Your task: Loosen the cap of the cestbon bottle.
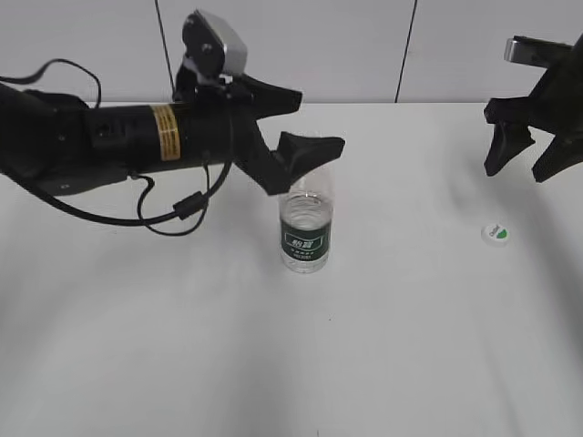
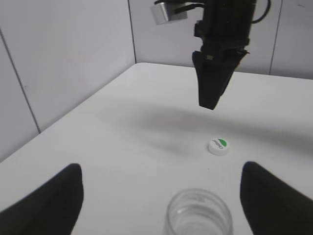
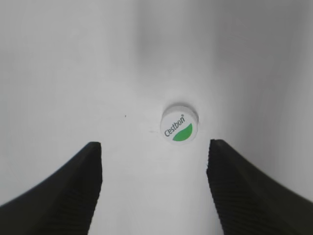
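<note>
The cestbon bottle [image 1: 305, 229] stands upright mid-table, clear with a dark green label, its neck open with no cap on it; its open mouth shows in the left wrist view [image 2: 198, 214]. The white cap [image 1: 495, 234] with a green leaf patch lies flat on the table at the right, apart from the bottle; it also shows in the left wrist view [image 2: 218, 146] and the right wrist view [image 3: 179, 123]. My left gripper [image 1: 302, 123] is open, its fingers spread either side of the bottle's top without touching it. My right gripper [image 1: 526, 162] is open and empty, hovering above the cap.
The white table [image 1: 182, 346] meets a pale panelled wall [image 1: 346, 45] at the back. A black cable [image 1: 173, 214] hangs under the left arm above the table.
</note>
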### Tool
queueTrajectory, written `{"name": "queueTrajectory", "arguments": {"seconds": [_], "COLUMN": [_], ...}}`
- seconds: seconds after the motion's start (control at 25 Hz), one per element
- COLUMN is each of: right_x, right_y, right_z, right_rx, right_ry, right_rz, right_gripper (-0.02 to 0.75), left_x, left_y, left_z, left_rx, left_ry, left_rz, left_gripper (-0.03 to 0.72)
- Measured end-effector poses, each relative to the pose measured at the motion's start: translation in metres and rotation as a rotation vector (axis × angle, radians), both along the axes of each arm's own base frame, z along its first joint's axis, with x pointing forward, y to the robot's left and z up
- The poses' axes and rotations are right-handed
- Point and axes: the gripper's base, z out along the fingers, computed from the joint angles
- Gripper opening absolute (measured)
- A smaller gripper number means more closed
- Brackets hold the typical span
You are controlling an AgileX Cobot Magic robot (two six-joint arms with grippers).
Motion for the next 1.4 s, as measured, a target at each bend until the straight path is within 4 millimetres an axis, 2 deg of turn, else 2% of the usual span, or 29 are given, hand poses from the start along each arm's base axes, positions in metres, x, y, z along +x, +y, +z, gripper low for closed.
{"name": "queueTrajectory", "arguments": {"seconds": [0.16, 0.36, 0.52, 0.68, 0.8, 0.88, 0.96, 1.08, 1.2, 1.32, 1.4], "right_x": [-0.005, -0.011, -0.014, -0.013, -0.01, -0.009, -0.009, -0.009, -0.01, -0.023, -0.037], "right_y": [0.0, 0.0, -0.001, -0.002, -0.002, -0.002, -0.002, -0.002, -0.003, -0.004, -0.006], "right_z": [0.018, 0.04, 0.057, 0.071, 0.079, 0.082, 0.082, 0.083, 0.083, 0.092, 0.098], "right_rx": [0.002, 0.003, -0.012, -0.019, -0.02, -0.022, -0.023, -0.027, -0.029, -0.042, -0.058], "right_ry": [-0.031, -0.067, -0.054, -0.055, -0.079, -0.09, -0.093, -0.093, -0.091, -0.101, -0.098], "right_rz": [0.001, 0.005, 0.026, 0.038, 0.039, 0.039, 0.04, 0.04, 0.037, 0.035, 0.024], "right_gripper": [0.517, 0.517, 0.517, 0.517, 0.517, 0.517, 0.517, 0.517, 0.517, 0.517, 0.517], "left_x": [-0.003, -0.015, -0.02, -0.021, -0.019, -0.02, -0.025, -0.037, -0.046, -0.051, -0.049], "left_y": [0.006, 0.017, 0.035, 0.058, 0.082, 0.099, 0.11, 0.115, 0.114, 0.12, 0.129], "left_z": [0.036, 0.091, 0.126, 0.15, 0.158, 0.156, 0.151, 0.137, 0.13, 0.131, 0.139], "left_rx": [-0.016, -0.079, -0.056, 0.017, 0.113, 0.206, 0.298, 0.411, 0.484, 0.541, 0.544], "left_ry": [0.001, -0.02, -0.028, 0.002, 0.098, 0.206, 0.319, 0.515, 0.626, 0.707, 0.765], "left_rz": [0.064, 0.144, 0.312, 0.553, 0.805, 0.981, 1.079, 1.1, 1.076, 1.091, 1.099], "left_gripper": [0.584, 0.584, 0.584, 0.584, 0.584, 0.584, 0.584, 0.571, 0.557, 0.551, 0.55]}}
